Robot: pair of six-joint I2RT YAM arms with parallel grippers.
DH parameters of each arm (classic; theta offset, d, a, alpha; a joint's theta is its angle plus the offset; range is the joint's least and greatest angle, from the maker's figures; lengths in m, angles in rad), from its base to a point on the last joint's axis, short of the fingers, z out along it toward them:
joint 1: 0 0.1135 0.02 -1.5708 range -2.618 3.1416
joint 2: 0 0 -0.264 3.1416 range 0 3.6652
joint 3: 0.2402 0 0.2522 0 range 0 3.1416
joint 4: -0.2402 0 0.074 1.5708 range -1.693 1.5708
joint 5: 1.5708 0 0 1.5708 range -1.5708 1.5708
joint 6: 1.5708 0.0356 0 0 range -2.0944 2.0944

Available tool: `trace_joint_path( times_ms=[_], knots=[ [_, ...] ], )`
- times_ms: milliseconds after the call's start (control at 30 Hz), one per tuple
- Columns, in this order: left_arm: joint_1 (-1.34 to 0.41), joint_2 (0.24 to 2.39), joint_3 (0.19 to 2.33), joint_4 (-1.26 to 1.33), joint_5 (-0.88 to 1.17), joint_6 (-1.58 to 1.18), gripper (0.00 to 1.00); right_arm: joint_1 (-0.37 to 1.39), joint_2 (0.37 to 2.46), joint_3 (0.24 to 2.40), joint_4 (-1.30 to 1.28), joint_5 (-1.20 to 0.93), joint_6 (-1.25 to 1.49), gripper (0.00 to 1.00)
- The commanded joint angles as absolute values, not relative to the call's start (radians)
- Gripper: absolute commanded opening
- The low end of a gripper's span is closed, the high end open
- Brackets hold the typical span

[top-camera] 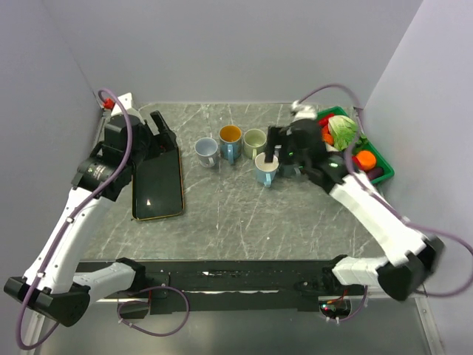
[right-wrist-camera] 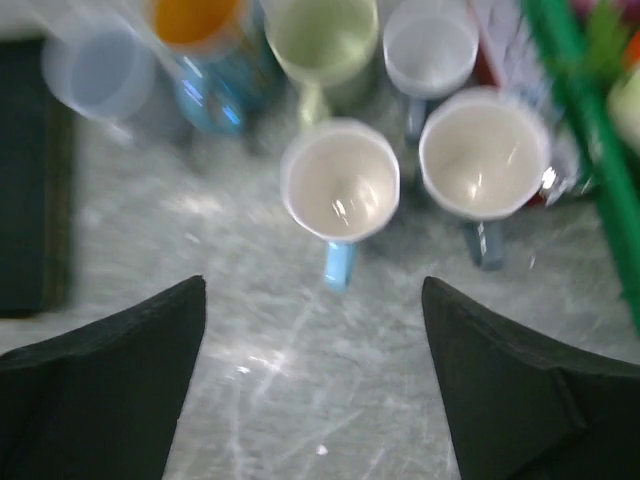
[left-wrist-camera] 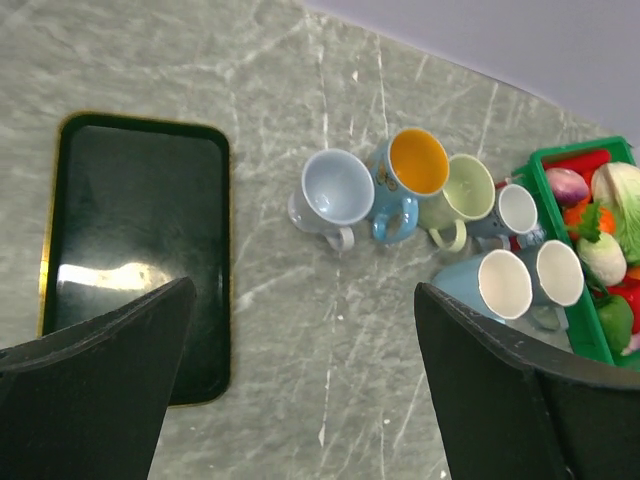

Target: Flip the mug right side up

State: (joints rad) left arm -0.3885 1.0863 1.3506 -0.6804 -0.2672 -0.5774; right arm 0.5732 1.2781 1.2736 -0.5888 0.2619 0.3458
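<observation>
So from where I'm standing, this one looks basically done. The light blue ceramic mug with the cream inside [right-wrist-camera: 340, 180] is sitting on the grey marble bench [top-camera: 244, 214] with its mouth facing up and its handle pointing back toward the arms. It's the front one in a cluster of 6 mugs, right beside a similar cream-lined mug [right-wrist-camera: 483, 155] that sits closer to the green plastic basket of vegetables [top-camera: 383, 164]. I can't spot any mug sitting upside down.

The right gripper [right-wrist-camera: 312, 290] is already well up and away from that front mug with its fingers spread wide. Nothing is between them, and as far as I can tell they touch nothing. In the overhead view 1 finger overlaps the rim, but the wrist view shows clear air around the cup.

The left gripper [left-wrist-camera: 303, 290] is also wide open and empty, floating over the bench near the black rectangular tray with the gold edge [top-camera: 157, 181], well away from the mugs.

My guess is we're at the release/retreat stage. The next move only needs the right arm to keep pulling back.
</observation>
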Motion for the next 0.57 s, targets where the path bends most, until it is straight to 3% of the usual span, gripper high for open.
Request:
trace_joint_path(
  times_ms=[0,267,533],
  knots=[
    [-0.39,1.089,1.497,-0.758,-0.33,-0.534,0.96,0.539,1.102,1.431,-0.658,0.302,0.281,1.0],
    [-0.39,1.086,1.557,-0.759,-0.356,-0.522,0.96,0.526,0.936,1.549,-0.701,0.382,0.229,1.0],
    [-0.39,1.106,1.583,-0.778,-0.383,-0.512,0.96,0.526,0.899,1.545,-0.686,0.377,0.248,1.0]
  ],
)
